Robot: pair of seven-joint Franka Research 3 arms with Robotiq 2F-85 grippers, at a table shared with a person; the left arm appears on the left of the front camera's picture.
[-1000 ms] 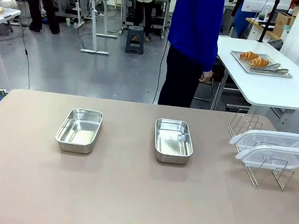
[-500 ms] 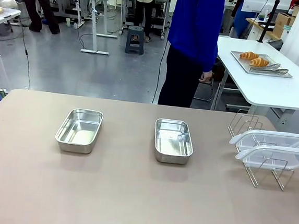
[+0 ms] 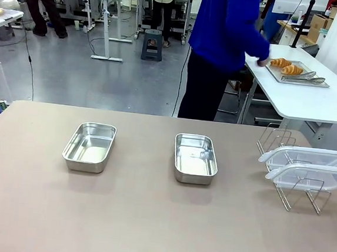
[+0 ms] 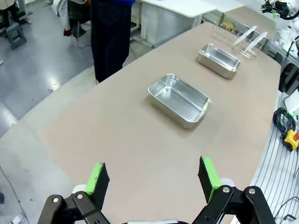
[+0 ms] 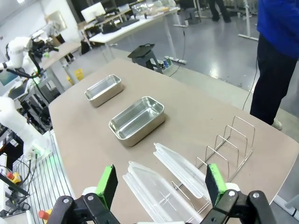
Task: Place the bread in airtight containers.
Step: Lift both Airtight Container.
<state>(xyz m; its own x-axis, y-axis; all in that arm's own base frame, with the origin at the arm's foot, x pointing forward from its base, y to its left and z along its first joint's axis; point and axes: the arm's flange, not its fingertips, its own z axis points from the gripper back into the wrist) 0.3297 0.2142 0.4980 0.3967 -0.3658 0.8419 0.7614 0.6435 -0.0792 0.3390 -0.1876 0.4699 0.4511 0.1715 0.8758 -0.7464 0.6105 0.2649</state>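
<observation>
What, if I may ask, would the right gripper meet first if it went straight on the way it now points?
Probably the clear lids on the wire rack, lying directly ahead of the open right gripper; depth is unclear, so only tentatively.

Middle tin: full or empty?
Empty: the middle tin shows a bare steel floor; both croissants lie on the far tray.

The left gripper (image 4: 153,179) is a black two-finger claw of jointed links, pinned with round silver bolts (image 4: 53,199), and each finger ends in a bright green pad (image 4: 97,181). The right gripper (image 5: 161,185) is built alike, with the same black links, silver bolts and green pads. The person (image 3: 211,76) wears a bright blue long-sleeved top (image 3: 224,30) over dark trousers (image 3: 199,96).
</observation>
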